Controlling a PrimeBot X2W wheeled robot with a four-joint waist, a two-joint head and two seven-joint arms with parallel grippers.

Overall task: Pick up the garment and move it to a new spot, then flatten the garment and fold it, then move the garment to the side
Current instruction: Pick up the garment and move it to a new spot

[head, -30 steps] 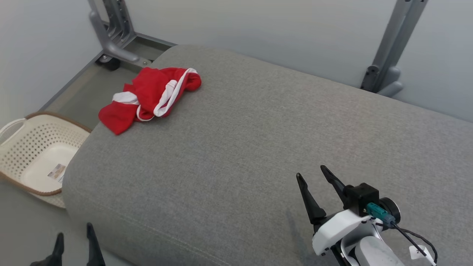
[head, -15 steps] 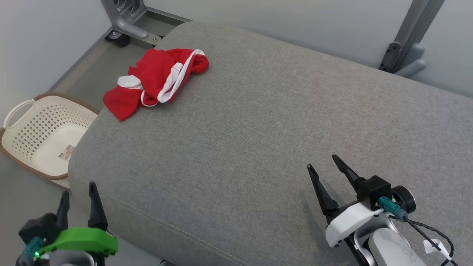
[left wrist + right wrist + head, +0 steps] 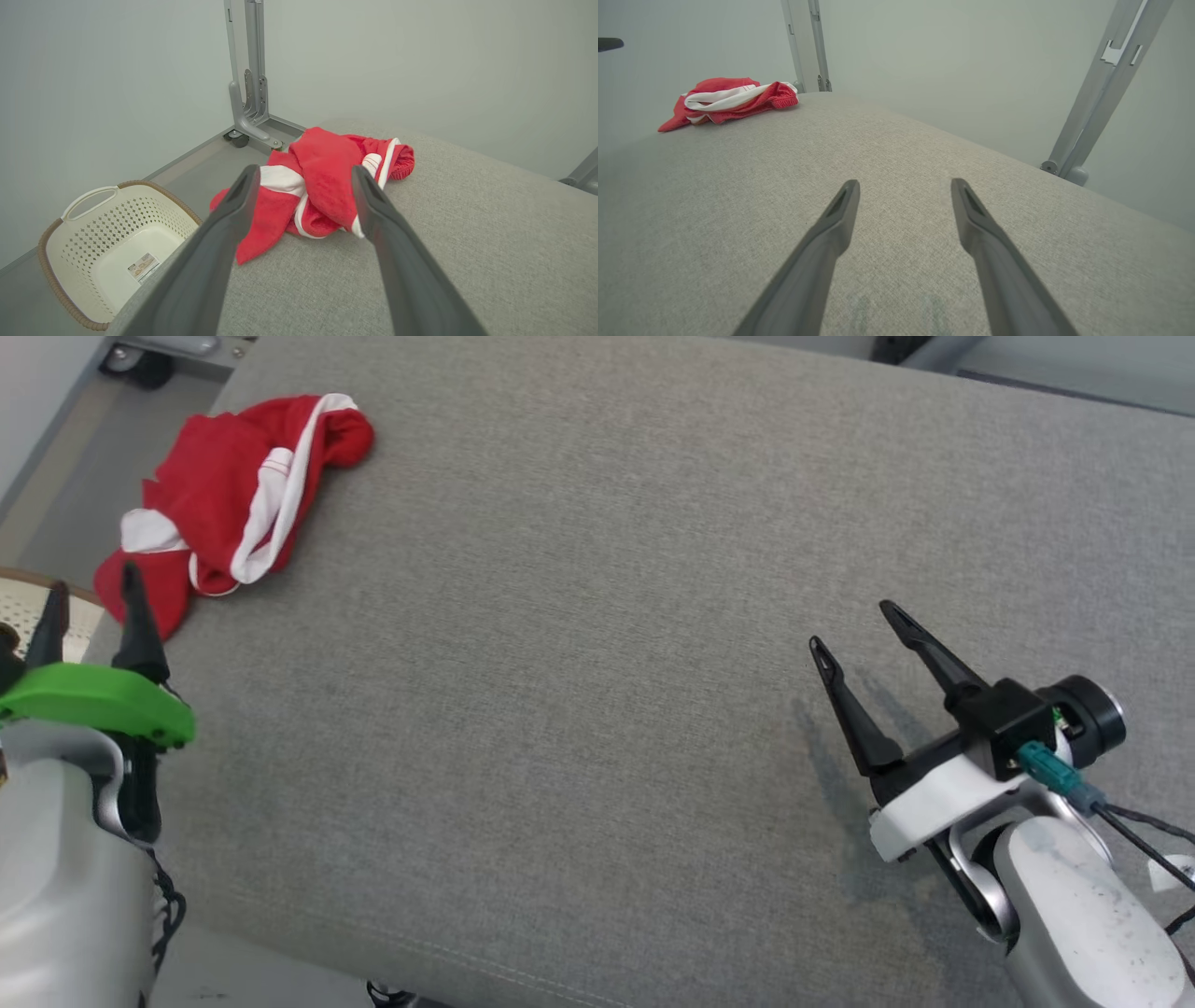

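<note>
Approach to garment: pick-up step not yet begun.
Right gripper (image 3: 854,627) hovers wide open and empty over the near right part of the grey cushion (image 3: 560,616). Left gripper (image 3: 91,593), equally open and empty, is at the left edge and points at the crumpled red and white garment (image 3: 215,495) near the far left corner. Next, I judge, the left arm must reach forward, descend and close on a thick fold. Since a second ago the camera has tilted down and the left gripper has risen nearer; the garment's shape is unchanged.

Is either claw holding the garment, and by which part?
Nothing is held: left claw and right claw are both open and empty, and the garment lies bunched on the cushion, apart from both.
</note>
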